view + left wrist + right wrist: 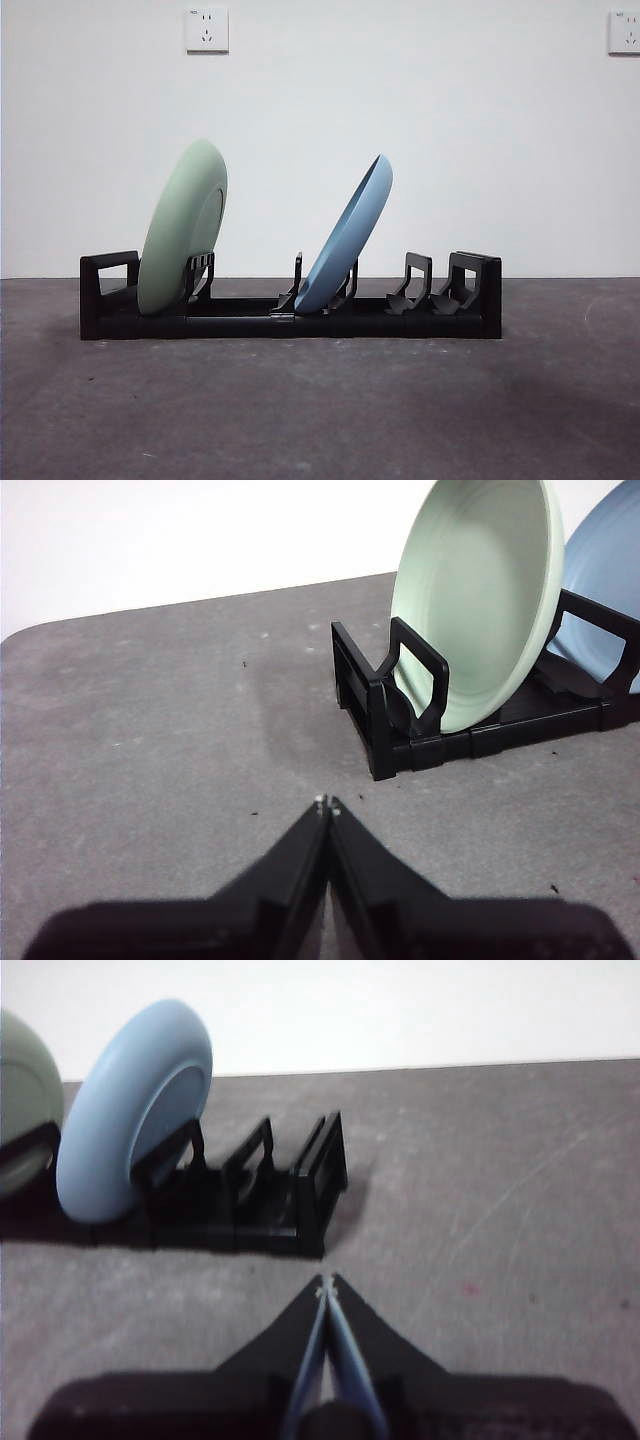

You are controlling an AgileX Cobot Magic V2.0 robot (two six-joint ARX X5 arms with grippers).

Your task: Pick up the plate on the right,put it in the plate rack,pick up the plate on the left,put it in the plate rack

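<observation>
Plate rack (290,322): long, black, on the grey table (320,410), holding 2 plates.
Green plate (183,228): stands tilted in the slot near the rack's left end.
Blue plate (346,236): leans rightward in a middle slot.
Left gripper (327,805): jaws closed, empty, beside the rack's green-plate end.
Right gripper (326,1285): jaws closed, empty, near the other end.
Writing: none readable; 2 wall sockets (206,29) with a tiny mark, too small to read.
</observation>
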